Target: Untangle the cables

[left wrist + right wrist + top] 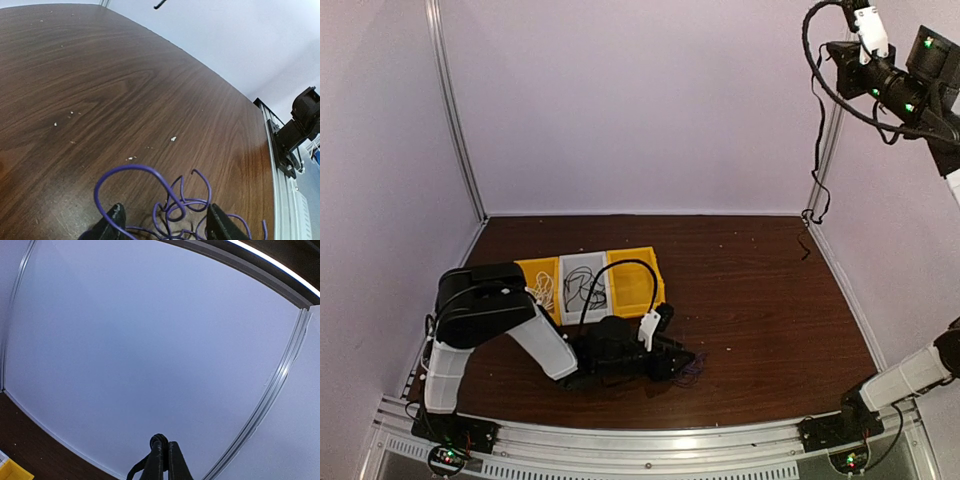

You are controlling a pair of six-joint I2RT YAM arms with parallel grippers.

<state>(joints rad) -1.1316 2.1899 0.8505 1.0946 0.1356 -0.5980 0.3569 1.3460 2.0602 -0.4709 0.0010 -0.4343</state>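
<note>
**Left wrist view.** My left gripper is low over the table, a dark brown wood-grain laminate with a faint sheen. Its two fingers are blunt, matte black and spread apart. Between them lies one purple cable, a thin, glossy, round cord thrown into several loose open loops. The largest loop arches forward past the left fingertip. The cord rests on the table in the gap, and neither finger pinches it. A few pale specks dot the wood ahead of the fingertips.

**Top external view.** Three rectangular plastic bins stand side by side, behind and to the left of the left fingers:

- One yellow bin contains one white cable, a small curly bundle.
- One pale grey bin contains one black cable, likewise looped.
- In the second yellow bin I make out no thin cord.

That makes four cables in all, with the one in my right gripper: one purple, one white and two black.

**Right wrist view.** My right gripper is raised well away from the table and faces a smooth, matte, pale lilac wall edged with ribbed metal rails. Its two black fingers are pressed together. A thin black curved cable is held at their tips.
</note>
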